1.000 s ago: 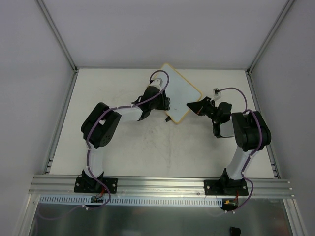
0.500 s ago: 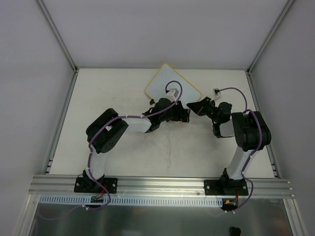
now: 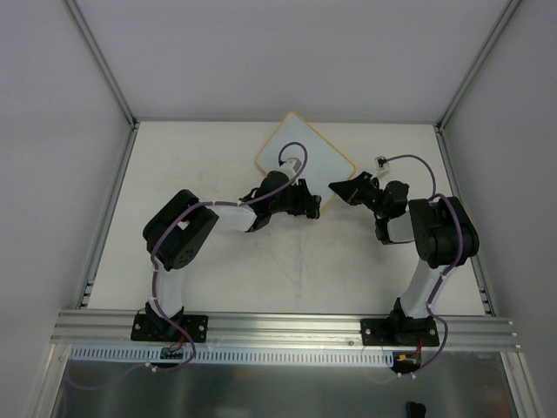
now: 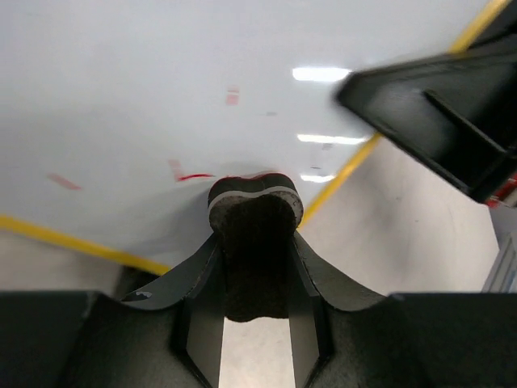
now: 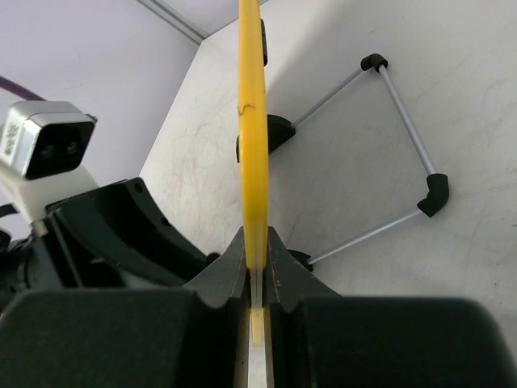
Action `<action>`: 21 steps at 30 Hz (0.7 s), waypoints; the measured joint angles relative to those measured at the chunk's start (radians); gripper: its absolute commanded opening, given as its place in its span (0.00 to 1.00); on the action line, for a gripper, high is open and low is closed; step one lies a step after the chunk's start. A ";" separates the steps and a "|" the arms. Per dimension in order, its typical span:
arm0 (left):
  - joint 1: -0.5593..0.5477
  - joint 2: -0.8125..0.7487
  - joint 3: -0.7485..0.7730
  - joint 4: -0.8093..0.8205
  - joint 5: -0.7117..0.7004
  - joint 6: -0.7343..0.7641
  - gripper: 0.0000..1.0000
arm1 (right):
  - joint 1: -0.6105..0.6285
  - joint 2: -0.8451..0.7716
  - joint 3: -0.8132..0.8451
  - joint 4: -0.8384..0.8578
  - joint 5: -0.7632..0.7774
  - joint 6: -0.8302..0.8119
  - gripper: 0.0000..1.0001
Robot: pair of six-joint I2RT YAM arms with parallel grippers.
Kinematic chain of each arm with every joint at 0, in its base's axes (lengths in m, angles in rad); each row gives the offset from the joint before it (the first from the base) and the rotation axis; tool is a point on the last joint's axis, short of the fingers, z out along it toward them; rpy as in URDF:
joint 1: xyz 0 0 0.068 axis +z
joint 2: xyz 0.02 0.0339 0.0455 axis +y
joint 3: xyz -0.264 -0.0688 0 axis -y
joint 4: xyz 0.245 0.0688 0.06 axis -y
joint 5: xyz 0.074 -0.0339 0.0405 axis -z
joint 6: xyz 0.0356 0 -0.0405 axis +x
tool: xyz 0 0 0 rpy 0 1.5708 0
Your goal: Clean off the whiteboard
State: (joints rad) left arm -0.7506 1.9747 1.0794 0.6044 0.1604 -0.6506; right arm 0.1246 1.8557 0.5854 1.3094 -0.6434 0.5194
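The whiteboard (image 3: 329, 162) stands tilted at the back middle of the table, white with a yellow frame. My right gripper (image 3: 336, 189) is shut on its right edge; in the right wrist view the yellow frame (image 5: 252, 121) runs edge-on between the shut jaws of that gripper (image 5: 257, 245). My left gripper (image 3: 311, 207) is at the board's near corner. It is shut on a black eraser block (image 4: 255, 242), which is pressed against the white face (image 4: 161, 89). Faint red marks (image 4: 192, 175) remain just beside the eraser. My left gripper (image 4: 255, 228) clamps the block's sides.
A folding wire stand (image 5: 404, 137) sticks out behind the board and rests on the table. The right gripper's black body (image 4: 440, 121) is close to the eraser's right. Enclosure walls ring the table, and a metal rail (image 3: 287, 326) runs along the near edge.
My left gripper, with the eraser, swept right across the board's lower part, then came back a little to the left. The right gripper and the board have kept their place.
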 measured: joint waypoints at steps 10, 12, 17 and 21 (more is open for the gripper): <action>0.125 -0.011 0.032 -0.156 0.058 0.039 0.00 | 0.013 0.000 0.005 0.008 0.001 -0.004 0.00; 0.134 -0.006 0.058 -0.198 0.068 0.049 0.00 | 0.013 0.000 0.006 0.008 0.000 -0.003 0.00; 0.158 0.003 0.093 -0.247 0.105 0.050 0.00 | 0.015 0.000 0.007 0.008 0.002 -0.002 0.00; 0.181 0.008 0.112 -0.261 0.127 0.044 0.00 | 0.017 0.000 0.010 0.010 0.001 0.000 0.00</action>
State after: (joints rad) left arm -0.5697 1.9831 1.1912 0.3431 0.2874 -0.6064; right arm 0.1413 1.8561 0.5949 1.3193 -0.6426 0.5194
